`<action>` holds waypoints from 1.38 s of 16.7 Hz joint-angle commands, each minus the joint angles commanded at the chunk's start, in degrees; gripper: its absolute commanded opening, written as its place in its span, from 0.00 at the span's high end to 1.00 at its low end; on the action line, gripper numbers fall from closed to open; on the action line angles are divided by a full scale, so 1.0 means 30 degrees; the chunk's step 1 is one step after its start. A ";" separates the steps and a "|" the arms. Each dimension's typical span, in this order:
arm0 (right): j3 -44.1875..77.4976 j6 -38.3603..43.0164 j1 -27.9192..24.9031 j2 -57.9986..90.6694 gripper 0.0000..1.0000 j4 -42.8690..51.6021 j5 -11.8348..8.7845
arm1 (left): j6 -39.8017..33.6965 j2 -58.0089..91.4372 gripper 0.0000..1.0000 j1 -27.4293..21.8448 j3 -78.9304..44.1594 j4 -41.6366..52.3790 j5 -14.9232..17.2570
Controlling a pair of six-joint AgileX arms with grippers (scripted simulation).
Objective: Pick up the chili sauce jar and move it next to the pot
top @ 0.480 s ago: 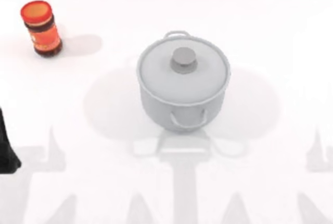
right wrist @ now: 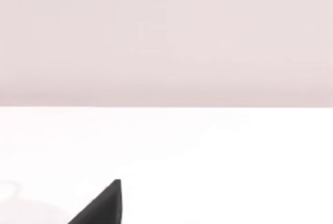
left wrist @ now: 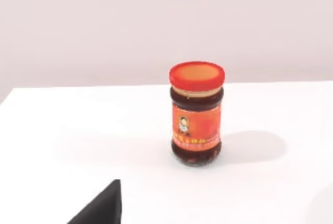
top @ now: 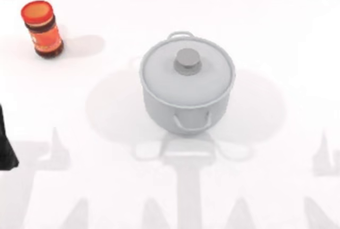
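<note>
the chili sauce jar (top: 42,30) (left wrist: 196,113) stands upright at the table's (top: 276,32) far left, untouched and well apart from the pot (top: 187,83), which sits lidded near the middle. the left gripper (top: 5,152) shows only as a dark tip at the left edge, well short of the jar; how wide it stands i cannot tell. the right arm is out of the top view.

Top view overhead; left wrist low, faces chili sauce jar (left wrist: 196,114), shared with top.
</note>
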State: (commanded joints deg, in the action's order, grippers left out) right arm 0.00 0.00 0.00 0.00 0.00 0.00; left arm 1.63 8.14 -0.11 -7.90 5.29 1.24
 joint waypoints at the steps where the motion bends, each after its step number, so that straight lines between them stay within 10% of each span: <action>1: 0.0000 0.0000 0.0000 0.0000 0.00 0.0000 0.0000 | 0.0192 0.0940 0.00 -0.0027 -0.0892 0.0603 0.0149; 23: 0.0000 0.0000 0.0000 0.0000 0.00 0.0000 0.0000 | 0.8483 3.9037 0.00 0.0211 -3.6056 2.2829 0.3393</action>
State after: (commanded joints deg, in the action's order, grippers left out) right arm 0.00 0.00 0.00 0.00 0.00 0.00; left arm 27.08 125.25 0.52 -116.07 73.78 11.42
